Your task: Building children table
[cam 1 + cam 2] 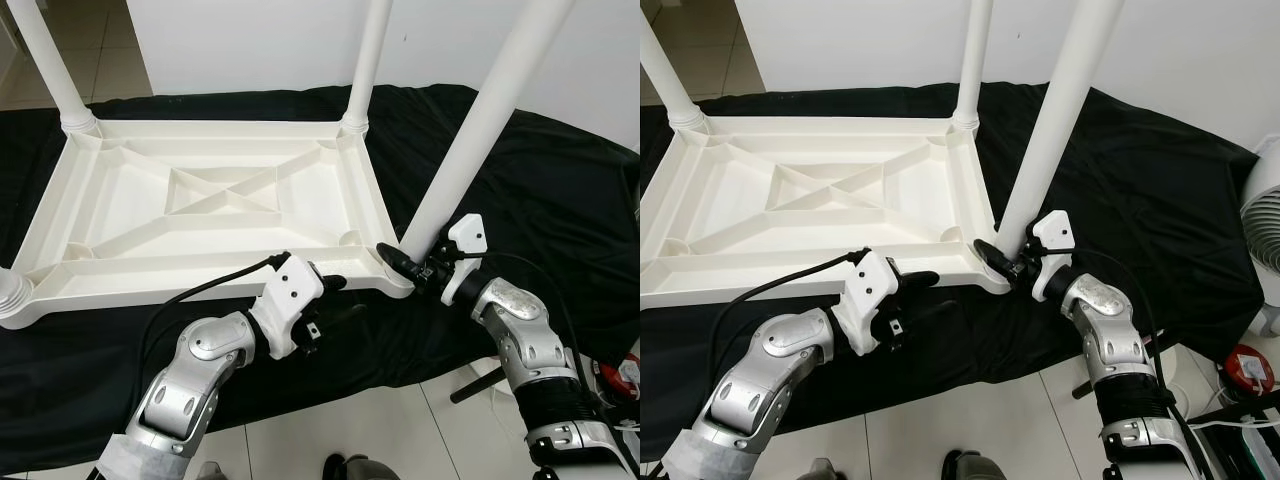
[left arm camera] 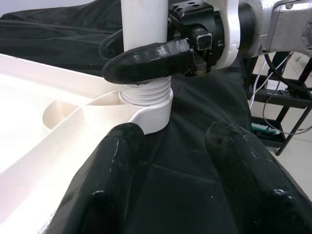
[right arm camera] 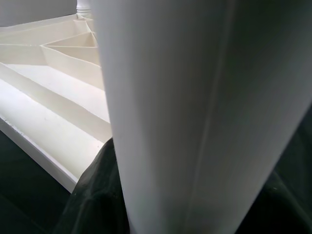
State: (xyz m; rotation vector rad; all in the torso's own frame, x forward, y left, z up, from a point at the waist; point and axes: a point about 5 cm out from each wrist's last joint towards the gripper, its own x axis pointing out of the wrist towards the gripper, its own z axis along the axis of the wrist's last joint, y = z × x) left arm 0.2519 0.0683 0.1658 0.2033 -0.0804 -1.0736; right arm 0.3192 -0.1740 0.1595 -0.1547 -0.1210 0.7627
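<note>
- Right gripper (image 1: 403, 262): fingers closed around base of table leg (image 1: 470, 140), at threaded socket (image 2: 145, 97).
- Left gripper (image 1: 330, 300): parted, empty, just beside tabletop (image 1: 200, 200) rim, near socket.
- Advice: keep leg plumb in socket; steady rim.

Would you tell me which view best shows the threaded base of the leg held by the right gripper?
The left wrist view: the threaded base sits in its corner socket, right gripper around the leg above. In both eye views the threads are too small to see; the right wrist view shows smooth leg.
</note>
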